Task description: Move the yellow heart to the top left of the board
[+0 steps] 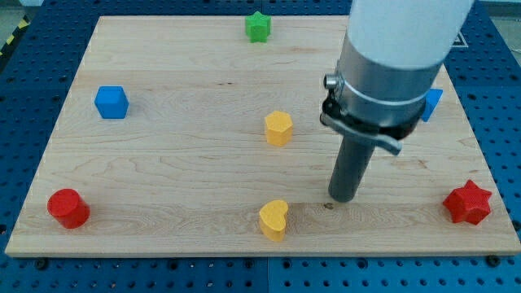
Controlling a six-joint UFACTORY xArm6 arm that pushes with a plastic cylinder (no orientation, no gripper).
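Note:
The yellow heart (274, 220) lies near the board's bottom edge, at mid-width. My tip (342, 198) rests on the board to the heart's right and slightly above it, apart from it by about a block's width. A second yellow block (278, 129), roughly hexagonal, sits near the board's centre, left of and above my tip. The arm's white and grey body covers part of the board's upper right.
A blue cube (111, 102) sits at the left. A green star (258, 27) is at the top edge. A red cylinder-like block (68, 208) is at bottom left. A red star (468, 203) is at bottom right. A blue block (432, 103) is partly hidden behind the arm.

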